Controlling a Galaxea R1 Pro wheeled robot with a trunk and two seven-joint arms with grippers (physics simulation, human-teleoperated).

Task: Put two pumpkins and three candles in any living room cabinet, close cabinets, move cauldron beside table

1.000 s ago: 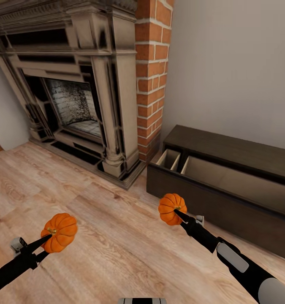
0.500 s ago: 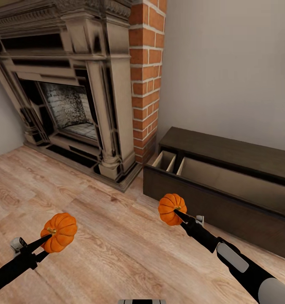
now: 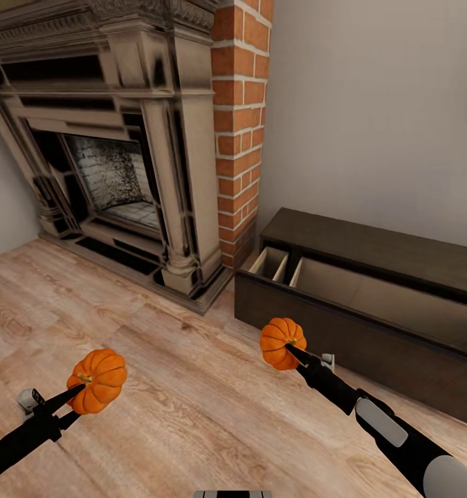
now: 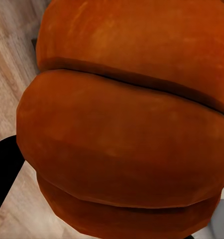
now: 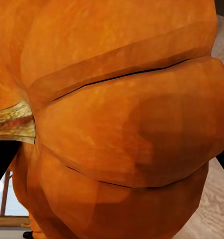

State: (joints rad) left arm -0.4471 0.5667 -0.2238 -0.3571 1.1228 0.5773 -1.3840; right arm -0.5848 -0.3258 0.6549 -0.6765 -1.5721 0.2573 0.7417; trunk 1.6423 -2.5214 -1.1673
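I hold two orange ribbed pumpkins above the wood floor. My left gripper (image 3: 77,400) is shut on one pumpkin (image 3: 98,380) at the lower left; up close its ribs (image 4: 122,129) crowd the left wrist view. My right gripper (image 3: 293,351) is shut on the other pumpkin (image 3: 281,342), whose stem (image 5: 12,122) shows in the right wrist view. Just beyond the right pumpkin stands the low dark-brown cabinet (image 3: 371,242) against the wall. Its wide drawer (image 3: 344,332) is pulled out, with pale dividers (image 3: 275,264) inside. Candles, cauldron and table are out of view.
A large stone fireplace (image 3: 115,152) with a brick column (image 3: 236,124) fills the left and centre, its base reaching onto the floor. A plain wall (image 3: 378,111) rises behind the cabinet. Wood floor (image 3: 191,387) lies between me and the open drawer.
From one second ago to half a second ago the head view shifted, bringing the cabinet and fireplace slightly left and closer. Since then nothing has visibly moved; both pumpkins stay gripped.
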